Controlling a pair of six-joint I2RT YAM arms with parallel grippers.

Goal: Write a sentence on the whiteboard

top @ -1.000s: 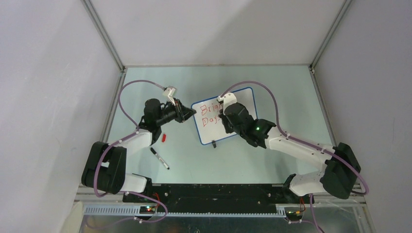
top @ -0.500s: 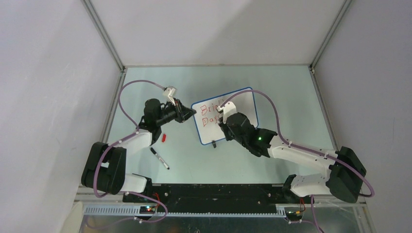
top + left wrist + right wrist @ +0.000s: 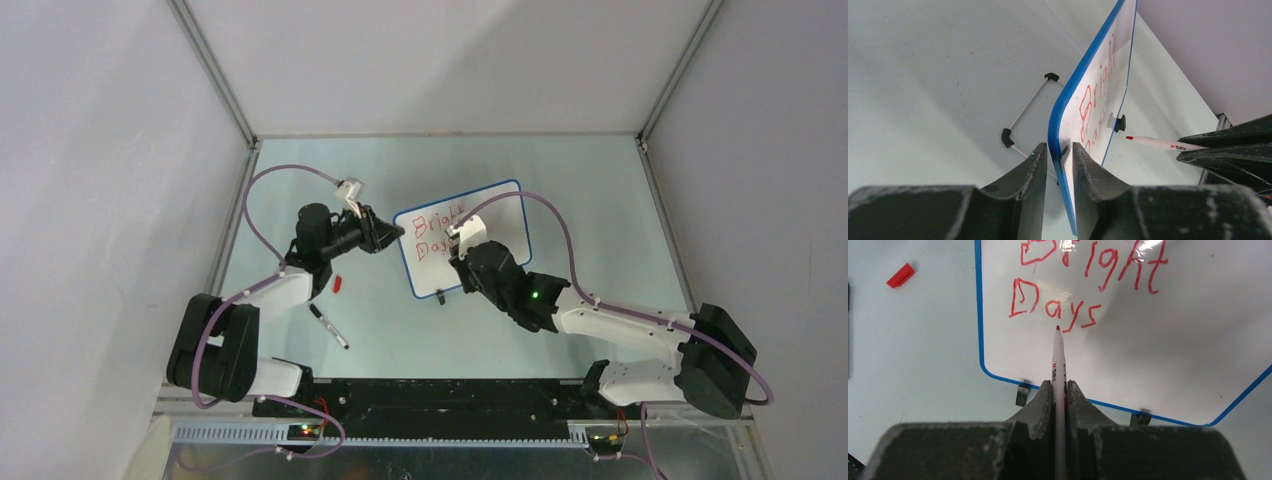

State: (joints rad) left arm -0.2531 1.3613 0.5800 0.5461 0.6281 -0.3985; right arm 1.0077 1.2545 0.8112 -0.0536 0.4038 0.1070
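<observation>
The left gripper (image 3: 1059,146) stood with its two fingers either side of the blue rim of the whiteboard (image 3: 500,205), the edge running up between them. The fingers sat very close to the rim, but whether they pinched it or stood just off it could not be told. Beyond that gripper the board rose tilted on a thin wire stand (image 3: 1028,112) that rested on the bench (image 3: 560,170). The right gripper (image 3: 1060,382) was closed tight on a white marker (image 3: 1058,355), which stuck straight out ahead of its fingertips with the red tip forward. The whiteboard lay directly ahead of this gripper, its lower rim and two black clip feet (image 3: 1022,394) just beyond the fingertips. The sentence (image 3: 1053,307) showed in red as two lines, "Bright" above and "Days" below. The marker tip sat just under the "a" of "Days"; whether it touched the surface was not clear. Off to the left of the right gripper, apart from the board, a small red cap (image 3: 900,275) lay on the bench. Nearer the left arm's base than its gripper lay a black pen (image 3: 328,326).
</observation>
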